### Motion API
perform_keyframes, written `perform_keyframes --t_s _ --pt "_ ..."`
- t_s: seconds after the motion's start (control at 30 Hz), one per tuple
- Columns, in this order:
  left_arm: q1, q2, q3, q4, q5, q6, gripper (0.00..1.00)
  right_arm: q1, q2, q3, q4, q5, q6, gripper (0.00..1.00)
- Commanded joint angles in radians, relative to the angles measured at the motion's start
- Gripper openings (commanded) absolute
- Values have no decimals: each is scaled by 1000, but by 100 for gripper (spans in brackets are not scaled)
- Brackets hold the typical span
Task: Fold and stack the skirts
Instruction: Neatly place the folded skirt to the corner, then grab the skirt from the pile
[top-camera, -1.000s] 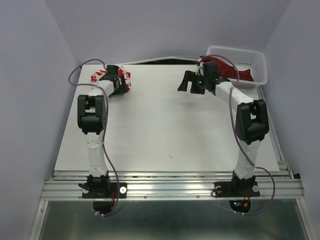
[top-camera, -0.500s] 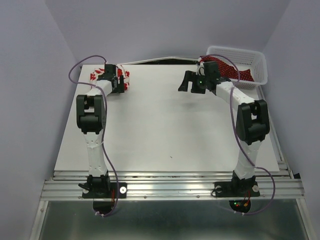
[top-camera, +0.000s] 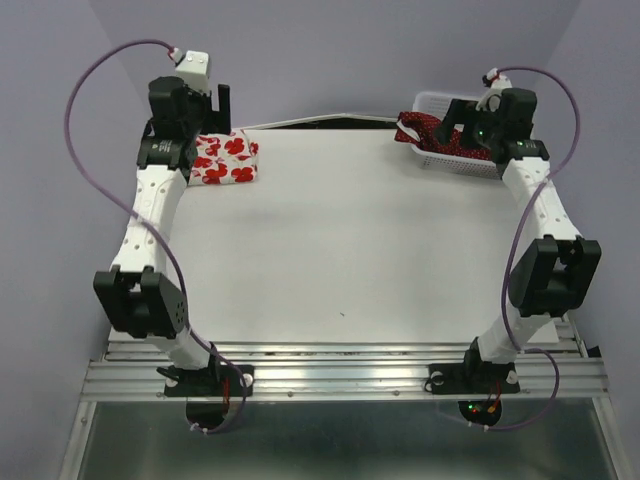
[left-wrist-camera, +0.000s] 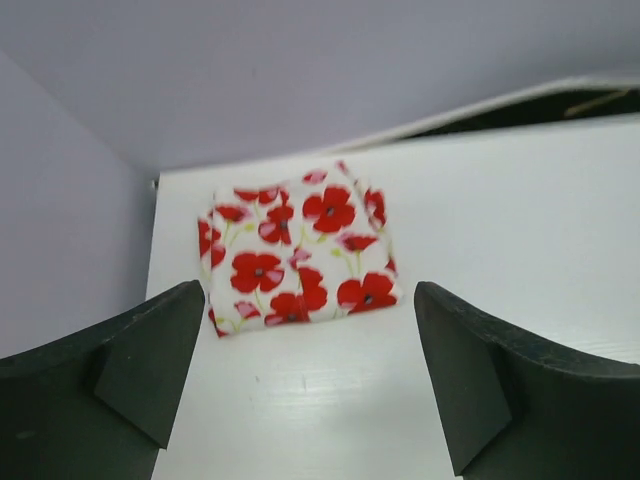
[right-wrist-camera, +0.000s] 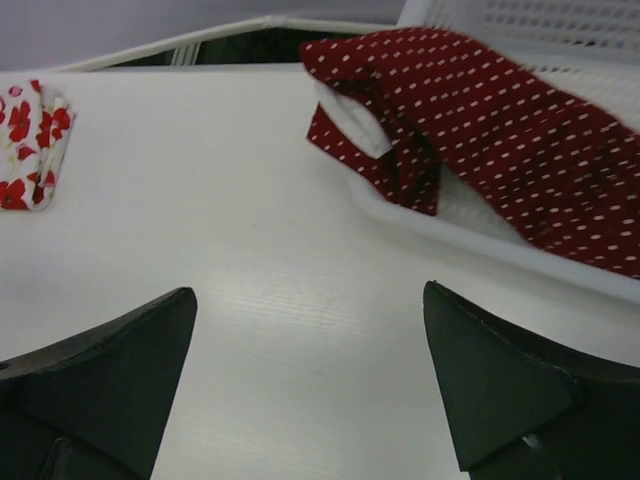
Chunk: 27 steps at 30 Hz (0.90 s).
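The left tool (left-wrist-camera: 310, 335) hangs released near the folded flowered skirt (left-wrist-camera: 295, 250); the right tool (right-wrist-camera: 310, 345), released, faces the dotted skirt (right-wrist-camera: 500, 130) in the basket (right-wrist-camera: 470, 238).

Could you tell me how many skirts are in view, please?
2. The folded poppy-print skirt lies at the table's far-left corner; the dark red dotted skirt drapes over the basket rim.

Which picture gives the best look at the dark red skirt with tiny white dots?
The right wrist view: the dark red dotted cloth skirt fills its upper right, draped over the rim of the white plastic lattice basket. The overhead view shows it small, partly behind the right arm. The left wrist view misses it.
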Motion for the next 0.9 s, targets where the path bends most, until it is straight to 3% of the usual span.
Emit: perform_keyframes --t_s 0.0,0.17,0.37,0.87 --pt "1 -145 14 -73 273 7 99 -31 -46 89 22 61 -175 100" --pt "-21 -242 -147 -26 509 -90 99 -31 117 227 14 88 -254 100" --pt "-25 -251 -242 0 612 -170 99 -31 371 464 1 -21 -294 92" --pt "-24 -199 -274 9 650 -222 98 15 585 542 186 -17 -346 89"
